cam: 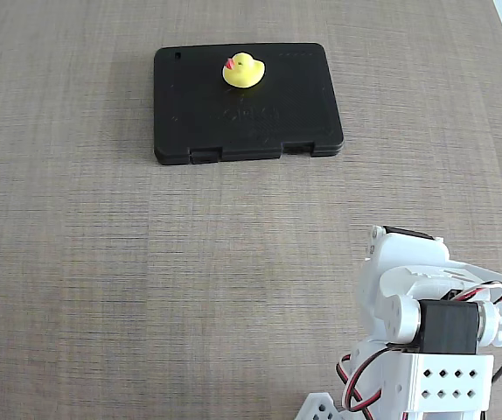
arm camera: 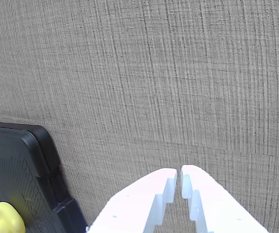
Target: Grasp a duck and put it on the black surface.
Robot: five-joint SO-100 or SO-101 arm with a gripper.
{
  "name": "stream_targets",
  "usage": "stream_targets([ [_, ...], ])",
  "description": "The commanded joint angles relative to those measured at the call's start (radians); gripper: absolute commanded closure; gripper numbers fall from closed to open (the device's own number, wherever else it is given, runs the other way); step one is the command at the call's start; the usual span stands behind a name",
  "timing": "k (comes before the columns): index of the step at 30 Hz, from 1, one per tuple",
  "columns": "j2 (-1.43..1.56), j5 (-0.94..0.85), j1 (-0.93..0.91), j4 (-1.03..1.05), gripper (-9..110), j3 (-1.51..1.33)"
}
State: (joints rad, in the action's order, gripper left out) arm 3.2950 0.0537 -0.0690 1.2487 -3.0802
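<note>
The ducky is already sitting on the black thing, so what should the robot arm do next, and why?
Probably just stay tucked back and rest. The duck already sits upright on the black surface, and the gripper is empty, its jaws nearly shut, over bare table away from the case. Nothing seems left to pick up.

White arm folded low — its fingers nearly touching, tips together, holding nothing.

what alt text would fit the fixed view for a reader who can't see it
A tiny yellow rubber duck sits on a flat black plastic case near the case's far edge, on a grey woven-textured table. The white robot arm is folded at lower right, well clear of both.
</note>
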Motion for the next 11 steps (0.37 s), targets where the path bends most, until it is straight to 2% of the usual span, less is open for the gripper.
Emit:
stream_targets([
  [1, 0.067, 0.006, -0.012, 0.005, 102, 0.025],
  [11, 0.067, -0.002, -0.002, 0.005, 102, 0.025],
])
